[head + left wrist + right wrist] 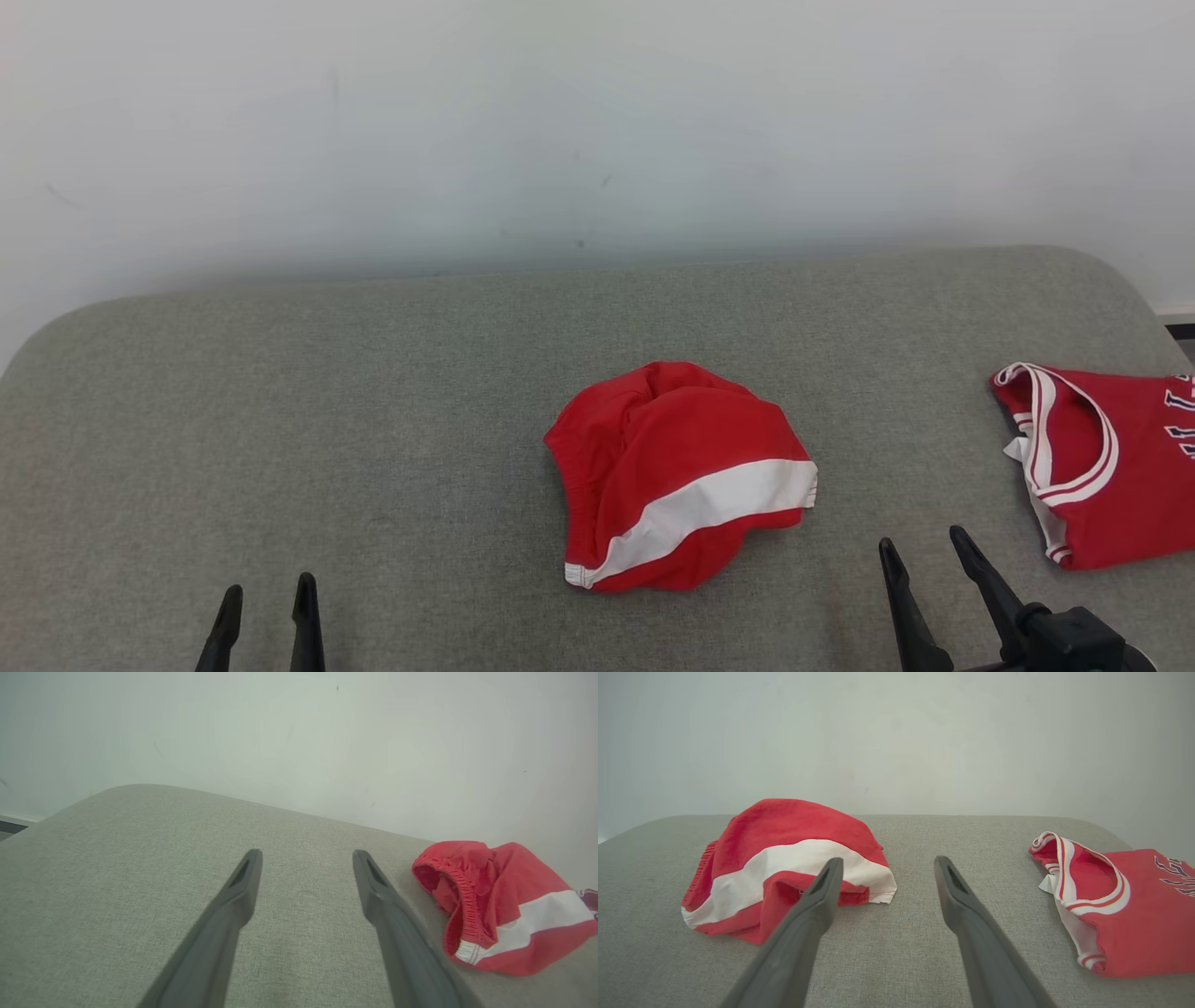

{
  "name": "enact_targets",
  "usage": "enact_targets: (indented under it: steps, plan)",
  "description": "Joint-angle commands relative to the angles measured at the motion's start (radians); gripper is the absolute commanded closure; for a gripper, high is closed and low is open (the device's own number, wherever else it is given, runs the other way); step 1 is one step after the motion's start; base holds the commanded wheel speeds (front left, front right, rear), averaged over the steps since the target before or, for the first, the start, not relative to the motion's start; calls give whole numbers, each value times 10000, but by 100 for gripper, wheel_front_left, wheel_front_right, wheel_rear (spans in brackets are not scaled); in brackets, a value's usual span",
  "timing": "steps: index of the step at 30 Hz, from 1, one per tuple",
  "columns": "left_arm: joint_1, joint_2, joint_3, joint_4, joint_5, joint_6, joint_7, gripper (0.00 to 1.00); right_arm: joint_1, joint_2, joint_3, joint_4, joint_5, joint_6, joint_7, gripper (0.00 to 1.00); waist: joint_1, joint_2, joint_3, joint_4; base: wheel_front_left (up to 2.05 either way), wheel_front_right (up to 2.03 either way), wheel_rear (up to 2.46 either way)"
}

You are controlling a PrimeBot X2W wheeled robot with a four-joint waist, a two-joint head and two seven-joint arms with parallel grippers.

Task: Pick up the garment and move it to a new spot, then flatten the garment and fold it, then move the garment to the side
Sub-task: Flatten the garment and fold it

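Head view: crumpled red shorts (672,476) lie mid-cushion (373,392). The left claw (268,586) at their 8 o'clock and the right claw (921,538) at 4 are both spread and empty. The shorts look light and limp; pinch the elastic waistband at 9 o'clock.

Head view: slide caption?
Crumpled red shorts on grey cushion, red jersey at right; left gripper and right gripper open, empty.

**Camera Placement in Three Views**

Head view: high, looking forward and down across the fabric-covered table (280,420) to the pale wall (597,121). Left wrist view: low and close over the table, along its own fingers (233,914), the crumpled red garment (504,905) at its right margin. Right wrist view: equally low, garment left, red jersey (1134,924) right. All three share the garment; the left wrist view's far-right sliver is possibly the jersey.
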Motion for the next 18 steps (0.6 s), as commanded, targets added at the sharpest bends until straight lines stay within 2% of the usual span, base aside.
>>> enact_targets:
  steps: [1,18]
  plan:
    - [-50,-34,53,14,84,-3,-20,0,-53,35,-11,-7,-38,-21,-29,0,1,0,12,-26,0,0,0]
    - [-47,-162,34,46,332,-153,-21,0,-139,139,55,33,-103,-21,-39,0,1,0,97,-176,0,0,0]
